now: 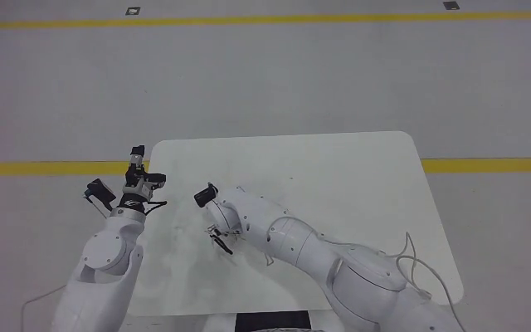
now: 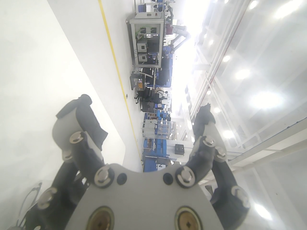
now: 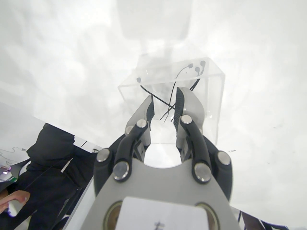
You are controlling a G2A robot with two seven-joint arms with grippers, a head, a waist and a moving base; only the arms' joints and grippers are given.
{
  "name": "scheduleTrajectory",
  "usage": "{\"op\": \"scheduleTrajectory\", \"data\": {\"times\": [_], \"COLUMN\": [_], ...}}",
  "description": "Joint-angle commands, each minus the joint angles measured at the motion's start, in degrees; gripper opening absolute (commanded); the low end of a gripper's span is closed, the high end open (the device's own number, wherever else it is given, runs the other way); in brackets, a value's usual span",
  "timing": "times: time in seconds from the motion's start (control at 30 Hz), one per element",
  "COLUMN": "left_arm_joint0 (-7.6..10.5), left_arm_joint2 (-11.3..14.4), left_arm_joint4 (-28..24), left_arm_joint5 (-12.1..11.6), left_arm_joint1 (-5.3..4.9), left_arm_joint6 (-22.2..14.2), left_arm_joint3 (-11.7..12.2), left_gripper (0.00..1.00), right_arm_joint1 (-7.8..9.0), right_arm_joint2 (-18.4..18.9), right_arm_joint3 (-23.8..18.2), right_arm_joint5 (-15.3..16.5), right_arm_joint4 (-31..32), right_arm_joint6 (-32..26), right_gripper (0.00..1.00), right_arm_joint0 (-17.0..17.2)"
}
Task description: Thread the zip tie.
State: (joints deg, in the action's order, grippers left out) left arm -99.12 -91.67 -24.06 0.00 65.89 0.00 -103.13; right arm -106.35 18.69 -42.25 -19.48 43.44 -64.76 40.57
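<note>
Nearest the robot, in the lower middle of the top view, the right gripper (image 1: 221, 241) points down at the white rounded-corner table (image 1: 348, 191). Its own wrist cam shows the right gripper (image 3: 165, 106) sitting right at the open mouth of a small clear plastic box (image 3: 214, 106). The two fingers are spread apart with a clear gap between them, so they aren't clamped on anything.

The thin black zip ties (image 3: 171, 96) are loose inside that box, a handful of them crossing each other. A couple of strands run through the gap between the fingers. One of them lies really close along one finger pad (image 3: 178, 101), and I honestly can't tell if it's touching.

A bit further up and over at the left of the top view, the left gripper (image 1: 141, 170) is by the table's left edge, well apart from the box. From its wrist cam the left gripper (image 2: 144, 105) is spread wide, with nothing between the fingers.

Past the table's far edge, a yellow floor line (image 1: 265, 20) runs across the top of the frame.
</note>
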Motion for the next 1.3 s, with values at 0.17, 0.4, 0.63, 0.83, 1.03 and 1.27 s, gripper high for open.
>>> {"op": "scheduleTrajectory", "data": {"times": [0.17, 0.4, 0.63, 0.83, 1.03, 1.27], "left_arm_joint0": [0.00, 0.00, 0.00, 0.00, 0.00, 0.00], "left_arm_joint2": [0.00, 0.00, 0.00, 0.00, 0.00, 0.00], "left_arm_joint4": [0.00, 0.00, 0.00, 0.00, 0.00, 0.00], "left_arm_joint5": [0.00, 0.00, 0.00, 0.00, 0.00, 0.00], "left_arm_joint1": [0.00, 0.00, 0.00, 0.00, 0.00, 0.00], "left_arm_joint6": [0.00, 0.00, 0.00, 0.00, 0.00, 0.00], "left_arm_joint3": [0.00, 0.00, 0.00, 0.00, 0.00, 0.00], "left_gripper": [1.00, 1.00, 1.00, 1.00, 1.00, 1.00], "right_arm_joint1": [-2.00, -3.77, -5.04, -5.24, -5.08, -3.77], "right_arm_joint2": [1.33, 3.17, 4.64, 5.59, 7.12, 10.30], "right_arm_joint3": [3.73, 6.32, 8.25, 8.04, 6.30, 0.99], "right_arm_joint5": [0.00, 0.00, 0.00, 0.00, 0.00, 0.00], "right_arm_joint4": [3.50, 6.00, 7.92, 9.01, 10.73, 13.72], "right_arm_joint6": [1.12, 1.23, 1.10, 1.13, 0.14, -4.72], "right_gripper": [0.24, 0.18, 0.04, 0.00, 0.00, 0.00], "right_arm_joint0": [0.55, 0.93, 1.06, 1.26, 1.49, 2.33]}}
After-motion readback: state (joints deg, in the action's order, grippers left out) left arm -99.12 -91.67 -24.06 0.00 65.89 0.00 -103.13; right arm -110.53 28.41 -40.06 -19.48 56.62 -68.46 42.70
